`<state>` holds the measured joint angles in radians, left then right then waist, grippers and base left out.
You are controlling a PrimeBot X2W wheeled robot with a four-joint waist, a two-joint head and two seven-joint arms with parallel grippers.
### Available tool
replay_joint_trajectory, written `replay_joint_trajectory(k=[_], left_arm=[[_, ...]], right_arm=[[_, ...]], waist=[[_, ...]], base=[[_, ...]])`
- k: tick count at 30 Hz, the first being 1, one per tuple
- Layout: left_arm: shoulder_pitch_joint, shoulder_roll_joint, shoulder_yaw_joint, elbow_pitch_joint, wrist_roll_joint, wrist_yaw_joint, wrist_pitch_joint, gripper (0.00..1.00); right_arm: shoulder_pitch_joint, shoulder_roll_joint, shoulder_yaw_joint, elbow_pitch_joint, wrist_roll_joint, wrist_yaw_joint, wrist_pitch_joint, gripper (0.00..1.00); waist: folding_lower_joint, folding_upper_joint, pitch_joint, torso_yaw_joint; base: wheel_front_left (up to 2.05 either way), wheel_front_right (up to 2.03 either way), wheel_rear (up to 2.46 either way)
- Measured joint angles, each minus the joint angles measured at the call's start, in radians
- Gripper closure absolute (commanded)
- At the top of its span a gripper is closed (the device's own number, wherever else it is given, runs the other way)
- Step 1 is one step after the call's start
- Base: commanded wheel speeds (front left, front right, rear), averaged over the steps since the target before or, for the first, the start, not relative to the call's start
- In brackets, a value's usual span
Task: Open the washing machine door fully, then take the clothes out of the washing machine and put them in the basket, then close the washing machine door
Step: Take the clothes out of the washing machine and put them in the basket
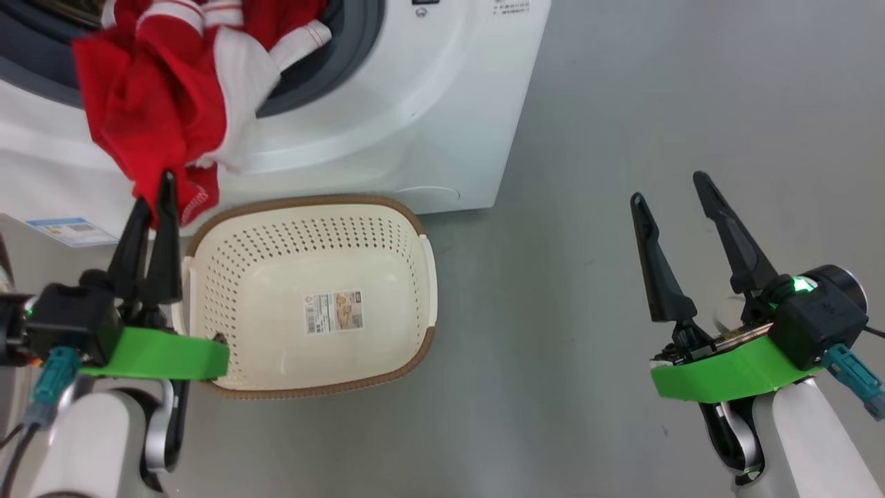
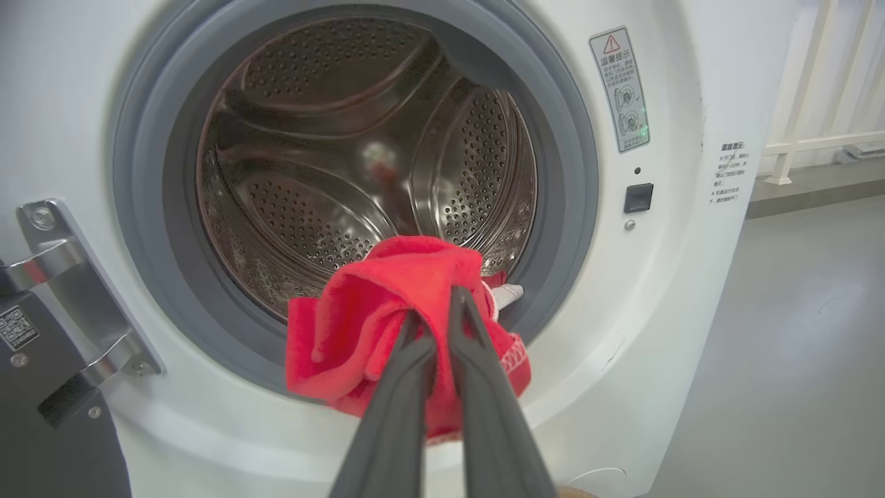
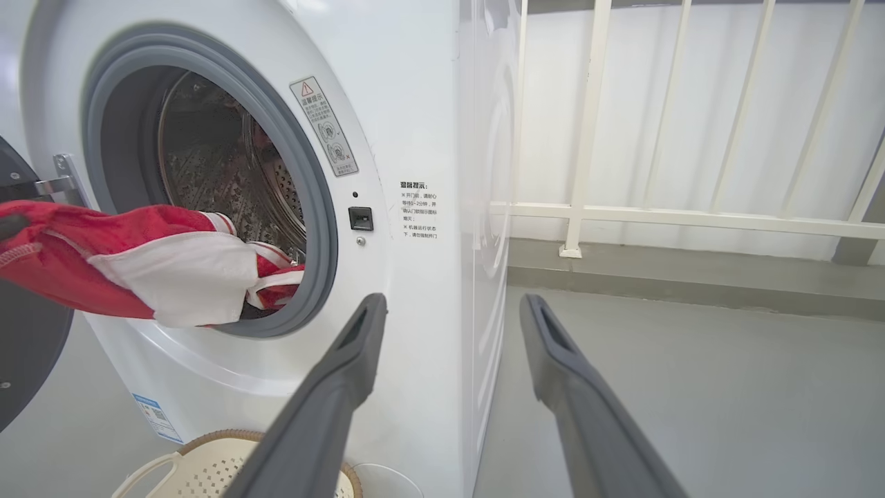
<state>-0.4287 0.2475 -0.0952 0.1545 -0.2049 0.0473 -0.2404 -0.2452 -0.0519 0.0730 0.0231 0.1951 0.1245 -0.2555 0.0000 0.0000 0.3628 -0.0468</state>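
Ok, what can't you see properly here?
- Head view: print on the label sticker inside the cream perforated plastic basket, too small to read.
- Left wrist view: bright red clothes in the left gripper hide the steel drum's front floor.
- Right wrist view: glossy black round door, cut off by the left edge.

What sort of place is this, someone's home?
Likely a laundry corner, maybe a balcony: a washing machine on a bare grey floor, a basket in front of it, and a white railing nearby.
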Motion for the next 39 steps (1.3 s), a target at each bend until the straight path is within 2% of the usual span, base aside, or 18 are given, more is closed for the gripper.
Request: replay_joint_trajectory(k=[13, 30, 33, 36, 39], left_arm=[[0.135, -0.011, -0.025, -0.143, -0.008, 0.033, 0.035, 1.0], [0.243, -0.017, -0.044, -0.358, -0.01, 0.077, 0.09, 1.0], [0.244, -0.021, -0.05, -0.348, -0.018, 0.077, 0.095, 1.0], [0.24, -0.025, -0.057, -0.28, -0.039, 0.074, 0.093, 1.0], [0.205, -0.05, -0.064, -0.185, -0.075, 0.049, 0.08, 1.0]], right_arm=[[0.021, 0.0, 0.006, 0.014, 0.01, 0.0, 0.0, 0.0], [0.037, 0.0, 0.006, 0.015, 0.024, 0.0, 0.0, 0.0], [0.037, 0.0, 0.007, 0.014, 0.024, 0.0, 0.0, 0.0], [0.037, 0.0, 0.007, 0.012, 0.024, 0.0, 0.0, 0.0], [0.036, 0.0, 0.007, 0.012, 0.024, 0.0, 0.0, 0.0]], waist=[[-0.0001, 0.0, -0.087, 0.007], [0.0, 0.0, -0.111, 0.007], [0.0, 0.0, -0.098, 0.008], [0.0, 0.0, -0.082, 0.007], [0.0, 0.0, -0.06, 0.006]], base=[[0.0, 0.0, 0.0], [0.0, 0.0, 0.0], [0.0, 0.0, 0.0], [0.0, 0.0, 0.0], [0.0, 0.0, 0.0]])
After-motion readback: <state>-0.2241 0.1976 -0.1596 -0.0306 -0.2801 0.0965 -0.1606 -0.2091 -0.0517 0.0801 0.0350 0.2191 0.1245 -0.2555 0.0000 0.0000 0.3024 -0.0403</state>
